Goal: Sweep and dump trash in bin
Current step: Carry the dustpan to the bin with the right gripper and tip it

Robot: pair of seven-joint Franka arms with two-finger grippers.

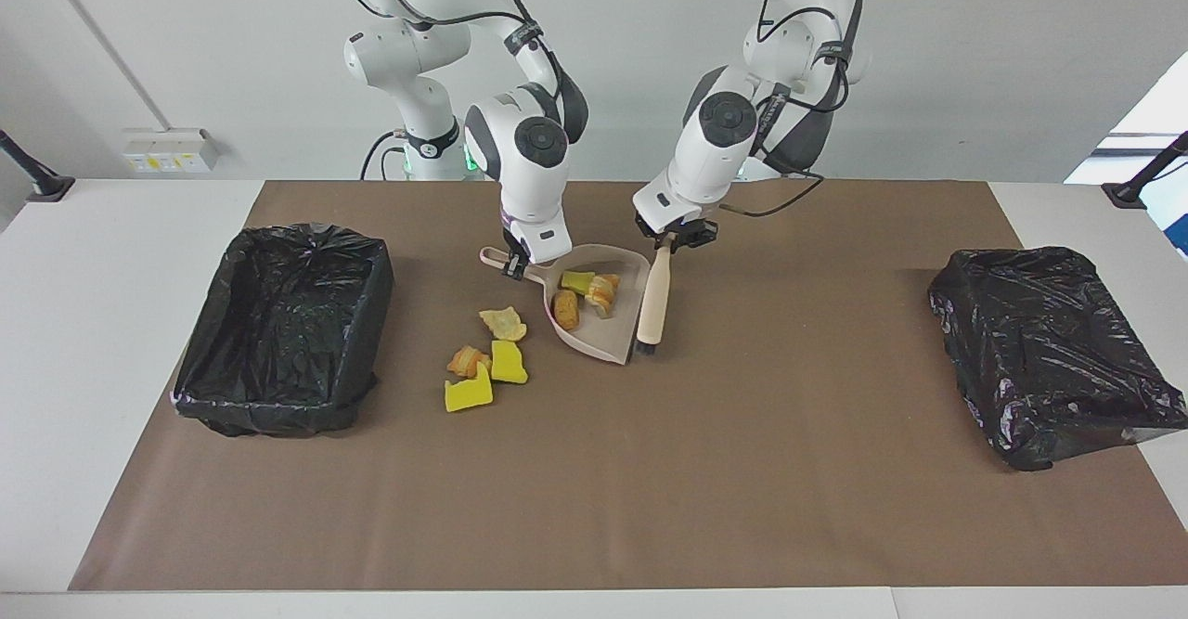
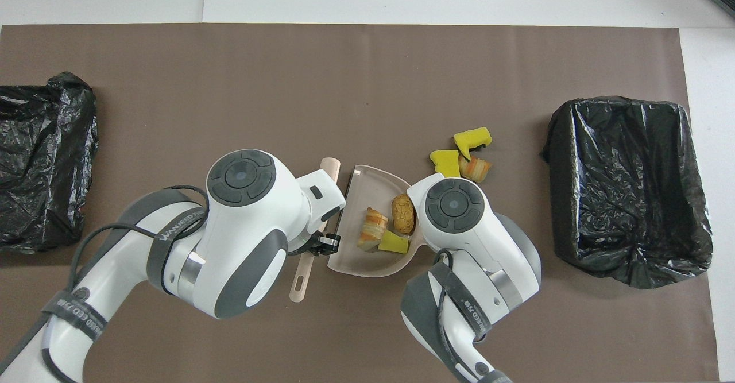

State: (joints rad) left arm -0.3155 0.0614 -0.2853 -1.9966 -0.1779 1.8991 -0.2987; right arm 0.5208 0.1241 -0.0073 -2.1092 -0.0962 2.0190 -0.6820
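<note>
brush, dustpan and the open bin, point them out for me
brush [image 1: 654,299], facing view, mid handle
dustpan [image 1: 599,342], facing view, bare floor near its lip
open bin [image 1: 278,317], facing view, black liner inside

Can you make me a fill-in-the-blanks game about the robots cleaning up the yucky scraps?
1. The pink dustpan has ____ scraps inside it.
2. The left end effector holds the ____ by its handle.
3. ____ scraps lie on the brown mat beside the dustpan.
4. The right end effector grips the dustpan's ____.

Missing words: three; brush; four; handle
</note>
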